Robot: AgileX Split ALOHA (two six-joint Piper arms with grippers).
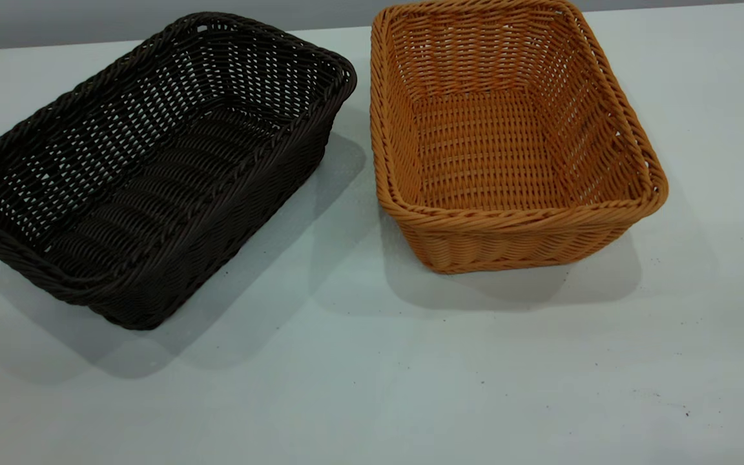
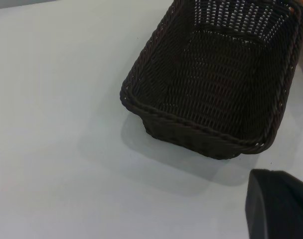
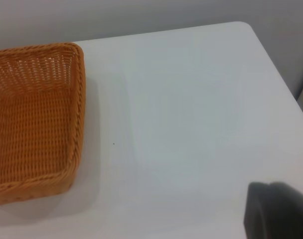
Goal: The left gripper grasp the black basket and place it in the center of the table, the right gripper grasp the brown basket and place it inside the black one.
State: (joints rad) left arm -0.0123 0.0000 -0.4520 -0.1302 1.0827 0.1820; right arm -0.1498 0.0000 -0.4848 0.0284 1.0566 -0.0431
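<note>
Currently, neither arm appears in the exterior view. Your only sight of each end effector is a dark black part at the edge of its own wrist view: the left end effector [image 2: 278,205] shows as a rounded black mass above bare tabletop [image 1: 372,387], and the right end effector [image 3: 277,210] shows likewise. You cannot tell whether either one is wide or narrow, because no fingers are visible. Neither touches a basket; each is apart from its basket with bare surface between.

Nearest the exterior camera you see only the white-grey tabletop, marked by a few small dark specks toward its right side. Nothing lies on this near strip.

Farther back, count two baskets, one of each colour. The black basket [image 1: 146,168] sits at the left of the exterior view, upright on the tabletop and turned diagonally, its one end running to the picture's left edge. The brown basket [image 1: 507,142] sits at the right, upright, nearly square to the camera. Both are empty. They stand side by side, near each other but not touching; a narrow gap of tabletop separates their closest rims at the far end. The brown basket is not inside the black one.

Behind both baskets, the tabletop ends at a grey wall [image 1: 55,22].
</note>
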